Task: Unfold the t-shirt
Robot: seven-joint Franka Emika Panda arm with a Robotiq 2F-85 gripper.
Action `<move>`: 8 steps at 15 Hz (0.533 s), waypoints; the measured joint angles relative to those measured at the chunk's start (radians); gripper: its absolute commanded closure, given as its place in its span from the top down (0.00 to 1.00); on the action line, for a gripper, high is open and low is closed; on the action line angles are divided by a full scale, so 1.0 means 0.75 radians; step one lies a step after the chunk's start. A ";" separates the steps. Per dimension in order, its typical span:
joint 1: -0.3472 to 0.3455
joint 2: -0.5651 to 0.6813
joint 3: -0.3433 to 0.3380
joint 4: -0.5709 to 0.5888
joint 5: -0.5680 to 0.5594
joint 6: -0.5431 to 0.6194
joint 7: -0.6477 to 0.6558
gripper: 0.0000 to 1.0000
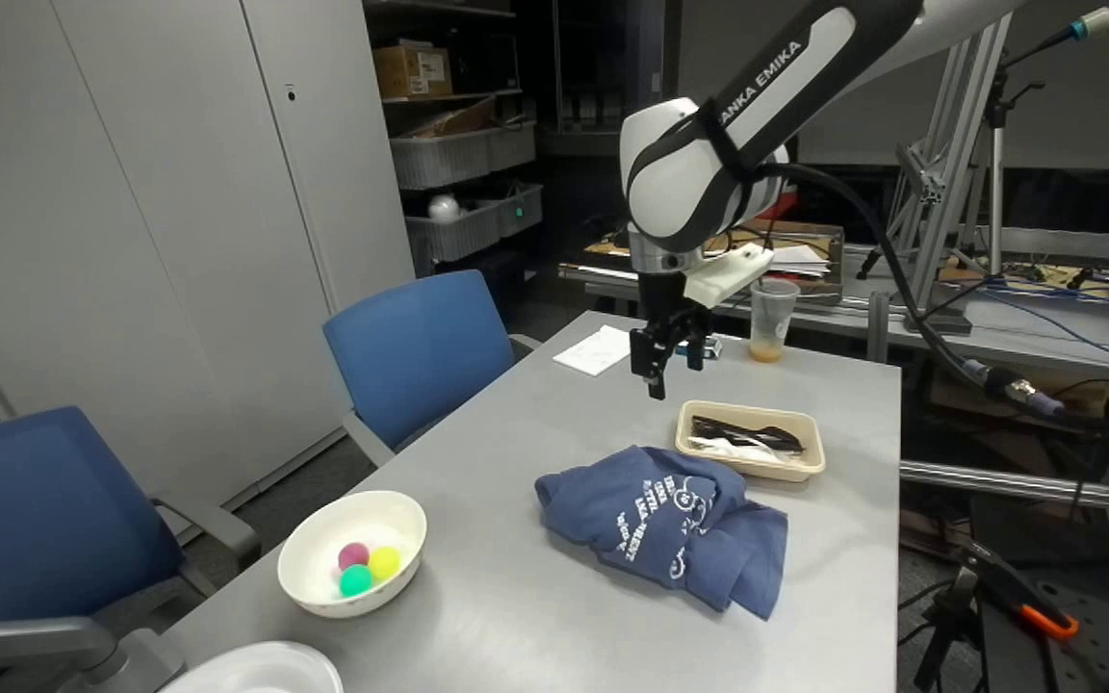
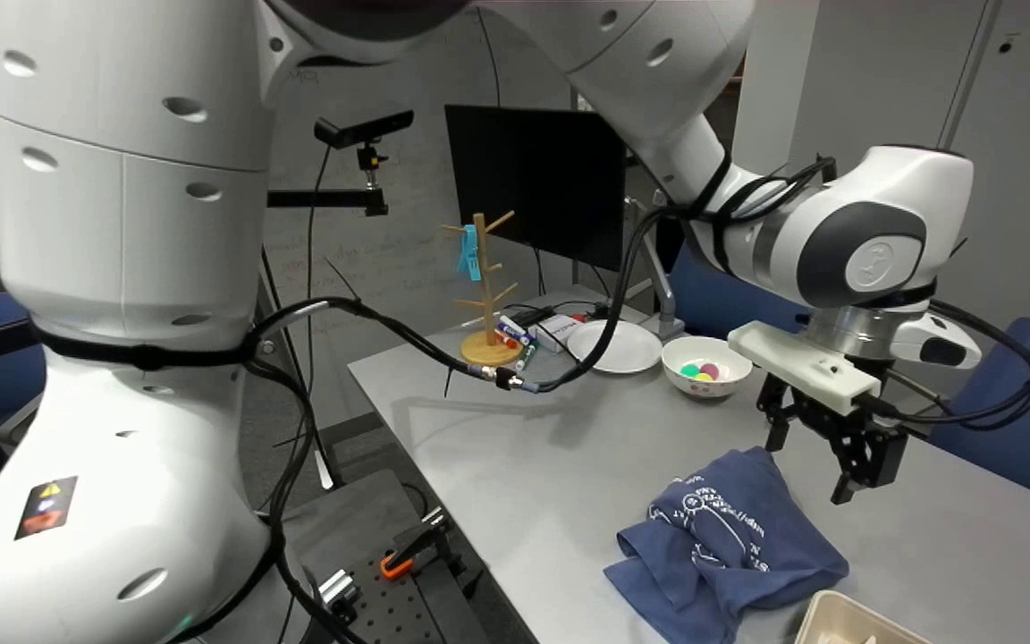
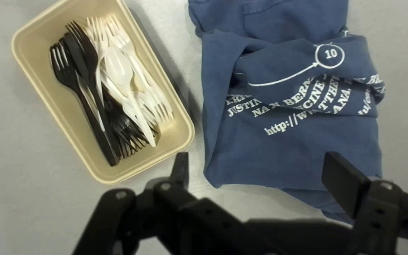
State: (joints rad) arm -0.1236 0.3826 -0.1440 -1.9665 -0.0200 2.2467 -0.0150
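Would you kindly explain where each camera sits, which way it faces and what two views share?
Exterior view, raised near the grey table: looks down over the rumpled blue fabric t-shirt; the white arm and black gripper show.
Exterior view, near the white robot base: looks across the table toward a black flat monitor; arm and gripper also show.
Wrist view, at the arm's end: looks down on the t-shirt and a beige rectangular tray; the gripper's fingers show.
Both exterior views share the t-shirt and round white bowl.
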 measured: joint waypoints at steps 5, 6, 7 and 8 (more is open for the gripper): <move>-0.007 0.101 -0.004 0.080 -0.018 0.030 0.006 1.00; -0.007 0.101 -0.004 0.082 -0.018 0.030 0.006 1.00; -0.007 0.101 -0.004 0.084 -0.018 0.030 0.006 1.00; -0.007 0.101 -0.003 0.083 -0.018 0.030 0.006 1.00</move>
State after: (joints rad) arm -0.1291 0.4584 -0.1464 -1.9041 -0.0336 2.2692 -0.0107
